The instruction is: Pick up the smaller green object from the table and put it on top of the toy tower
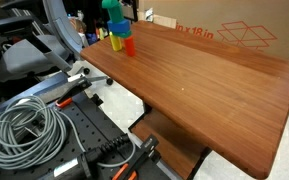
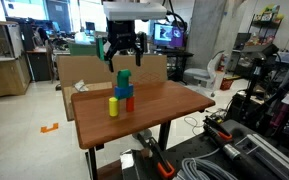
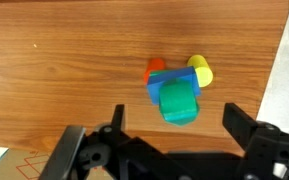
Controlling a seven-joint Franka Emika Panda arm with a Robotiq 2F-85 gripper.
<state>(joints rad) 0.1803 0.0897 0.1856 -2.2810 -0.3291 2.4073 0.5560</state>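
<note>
Looking straight down, I see the toy tower (image 3: 177,90) on the reddish tabletop (image 3: 64,60). A green block (image 3: 178,100) is on top, with an orange-red piece (image 3: 155,70) and a yellow piece (image 3: 201,70) showing beside it. My fingers (image 3: 236,122) are spread wide along the lower edge.

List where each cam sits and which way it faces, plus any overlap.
Exterior view: low by a coiled cable, looks along the table to the toy tower at its far end; no robot part clear.
Exterior view: off the table's end, faces the toy tower; open gripper hangs above it.
Wrist view: looks straight down on the toy tower; fingers frame the bottom edge.
Shared: all three show tower and table.
</note>
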